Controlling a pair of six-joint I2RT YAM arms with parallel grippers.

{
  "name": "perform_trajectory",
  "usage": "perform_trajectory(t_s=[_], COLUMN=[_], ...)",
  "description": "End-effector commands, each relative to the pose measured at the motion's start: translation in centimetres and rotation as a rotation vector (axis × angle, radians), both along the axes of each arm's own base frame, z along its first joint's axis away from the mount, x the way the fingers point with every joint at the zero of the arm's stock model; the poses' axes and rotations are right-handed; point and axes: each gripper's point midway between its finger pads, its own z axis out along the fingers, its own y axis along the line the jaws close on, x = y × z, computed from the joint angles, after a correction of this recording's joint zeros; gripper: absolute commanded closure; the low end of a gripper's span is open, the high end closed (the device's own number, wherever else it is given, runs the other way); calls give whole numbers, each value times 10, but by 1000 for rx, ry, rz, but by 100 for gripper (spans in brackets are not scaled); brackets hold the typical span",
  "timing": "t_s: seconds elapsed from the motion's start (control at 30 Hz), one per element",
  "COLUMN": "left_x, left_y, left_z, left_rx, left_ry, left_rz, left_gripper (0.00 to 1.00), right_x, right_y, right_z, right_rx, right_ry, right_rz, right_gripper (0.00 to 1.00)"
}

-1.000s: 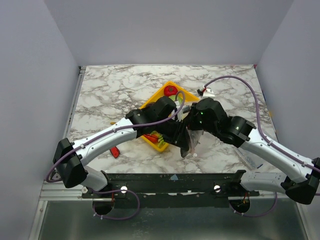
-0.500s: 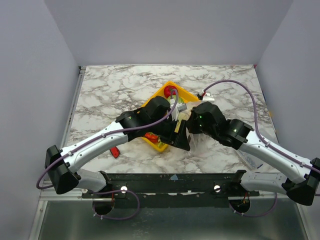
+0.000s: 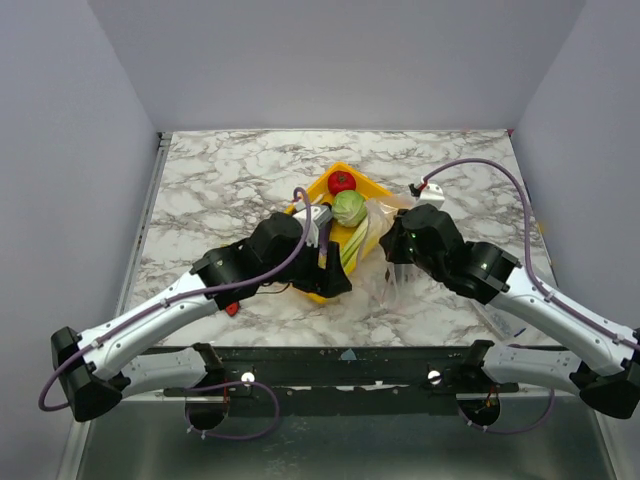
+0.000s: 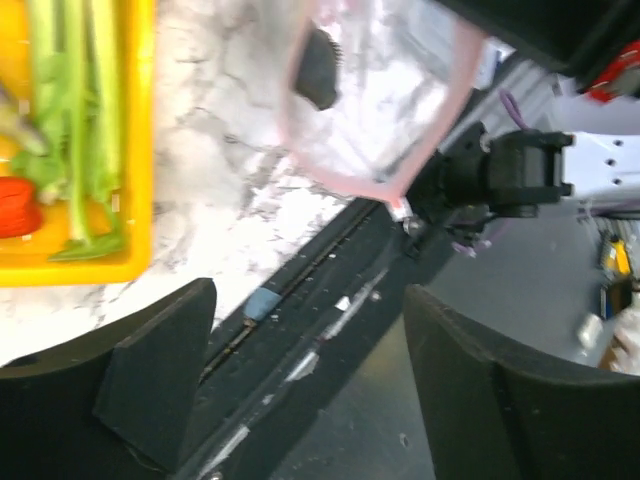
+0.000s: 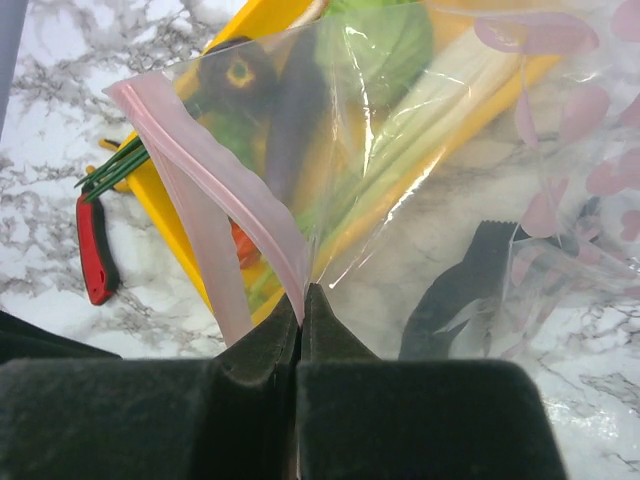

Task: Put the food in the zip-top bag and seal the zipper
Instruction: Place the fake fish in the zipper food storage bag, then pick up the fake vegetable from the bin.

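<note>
Looking at the zip-top bag point(image 5: 400, 150): it is clear and floppy. It hangs up off the table, just beside the right side of the yellow tray, and you see the food through it.
Zipper point(image 5: 215, 190): the pink strip is split into two bands that spread apart, so the bag's mouth is open. From the left wrist view the strip makes an open loop.
Inside the bag: one dark thing point(image 5: 465, 290) with a bumpy edge shows low down in the plastic. You cannot tell what it is.
Right gripper point(image 5: 302, 300): your right fingers are pressed tight together on the bag's edge, right where the pink strip ends. They hold the bag up.
Food: the tomato point(image 3: 341, 181) and the cabbage point(image 3: 348, 209) sit at the far end of the tray. The pale leek point(image 3: 354, 241) lies along the tray next to the bag. A purple eggplant point(image 5: 290, 110) lies in the tray too, and the green onions point(image 5: 115, 170) poke out over its rim.
Tray point(image 5: 165, 215): it lies at a slant on the marble table point(image 3: 220, 180).
Left gripper point(image 4: 312, 300): your left fingers stand wide apart with nothing between them. They are by the near end of the tray.
Red-handled tool point(image 5: 93, 250): it lies on the table, just to the left of the tray.
</note>
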Motion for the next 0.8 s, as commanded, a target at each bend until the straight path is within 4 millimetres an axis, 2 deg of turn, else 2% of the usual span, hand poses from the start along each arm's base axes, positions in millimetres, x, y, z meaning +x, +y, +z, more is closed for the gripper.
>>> perform_trajectory(t_s=[0.0,0.1,0.17,0.3,0.37,0.53,0.63,0.77], left_x=[40,57,69,93,108,148,165,178], left_y=[31,36,36,16,6,1,0,-4], left_z=[1,-8,-17,-28,-42,-98,-132,-157], left_rx=[-31,-87,-99,-56,9,266,383,440], left_ry=[-151,-158,-137,-165,-173,-163,-133,-101], left_rz=[218,249,265,218,193,184,185,192], left_gripper=[19,17,17,20,22,30,34,35], right_x=[6,7,7,7,8,7,6,5], right_y=[-25,-40,-42,-41,-41,-39,-39,-40], right_z=[23,24,24,24,23,24,24,23], right_rx=[8,-16,-17,-22,-27,-17,-11,-15], right_ry=[-73,-85,-91,-95,-95,-101,-103,-104], right_rz=[-117,-182,-187,-181,-173,-162,-157,-151], right_gripper=[100,100,100,100,100,100,100,100])
